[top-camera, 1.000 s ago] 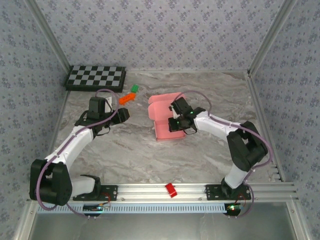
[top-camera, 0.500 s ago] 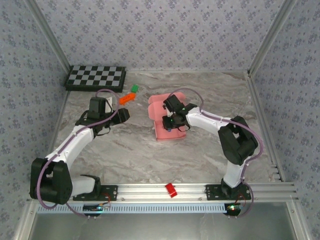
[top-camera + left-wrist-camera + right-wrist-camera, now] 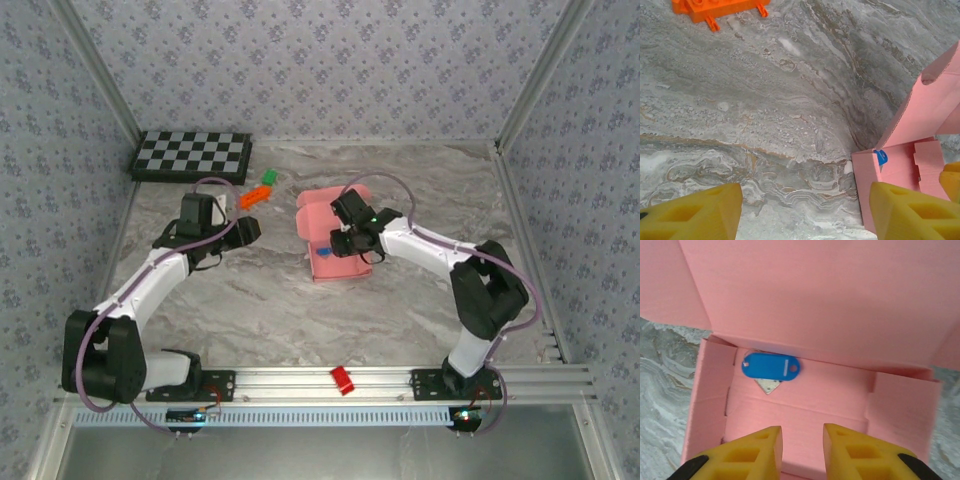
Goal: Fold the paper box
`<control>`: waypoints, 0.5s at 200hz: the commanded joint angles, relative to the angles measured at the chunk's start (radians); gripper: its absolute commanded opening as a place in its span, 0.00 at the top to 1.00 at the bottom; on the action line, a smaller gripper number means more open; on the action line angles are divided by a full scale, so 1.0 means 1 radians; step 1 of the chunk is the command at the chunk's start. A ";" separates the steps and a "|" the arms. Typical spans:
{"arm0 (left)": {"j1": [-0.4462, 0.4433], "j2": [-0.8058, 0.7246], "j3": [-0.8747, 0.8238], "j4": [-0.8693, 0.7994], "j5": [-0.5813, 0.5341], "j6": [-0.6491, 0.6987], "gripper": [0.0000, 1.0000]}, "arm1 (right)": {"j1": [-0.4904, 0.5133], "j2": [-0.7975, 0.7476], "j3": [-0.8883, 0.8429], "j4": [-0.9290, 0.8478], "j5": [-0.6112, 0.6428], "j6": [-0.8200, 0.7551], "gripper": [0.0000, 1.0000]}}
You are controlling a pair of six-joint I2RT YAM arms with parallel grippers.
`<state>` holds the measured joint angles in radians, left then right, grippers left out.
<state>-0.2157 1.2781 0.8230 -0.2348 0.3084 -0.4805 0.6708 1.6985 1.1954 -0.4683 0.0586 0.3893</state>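
The pink paper box (image 3: 322,265) sits mid-table as an open tray, its lid flap (image 3: 322,203) standing up at the back. My right gripper (image 3: 342,246) hovers over the tray. In the right wrist view its yellow jaws (image 3: 802,450) stand a little apart above the box floor (image 3: 840,400) with nothing between them. A blue key tag (image 3: 771,366) lies in the tray's far left corner. My left gripper (image 3: 248,232) waits left of the box. In its own view it is wide open (image 3: 805,215) over bare table, with the box's corner (image 3: 867,185) by its right finger.
A checkerboard (image 3: 192,155) lies at the back left. An orange block (image 3: 254,198) and a green block (image 3: 268,177) sit between it and the box. A small red block (image 3: 343,380) rests on the front rail. Patterned walls close in the table.
My right gripper has stayed over the tray and its jaws have parted. The blue tag now shows on the box floor. The left arm has stayed still.
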 commanded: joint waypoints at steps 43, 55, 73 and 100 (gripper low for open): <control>-0.060 0.092 0.089 0.067 0.098 0.015 0.33 | -0.096 -0.123 -0.146 0.025 0.044 0.063 0.70; -0.086 0.125 0.105 0.091 0.116 0.022 0.33 | -0.119 -0.142 -0.177 0.062 0.011 0.066 0.69; -0.123 0.183 0.131 0.151 0.150 0.031 0.33 | -0.149 -0.169 -0.223 0.121 -0.047 0.066 0.67; -0.153 0.299 0.178 0.238 0.201 0.022 0.34 | -0.189 -0.186 -0.276 0.210 -0.123 0.048 0.64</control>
<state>-0.3489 1.5002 0.9401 -0.1070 0.4305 -0.4709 0.5083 1.5421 0.9565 -0.3599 0.0261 0.4370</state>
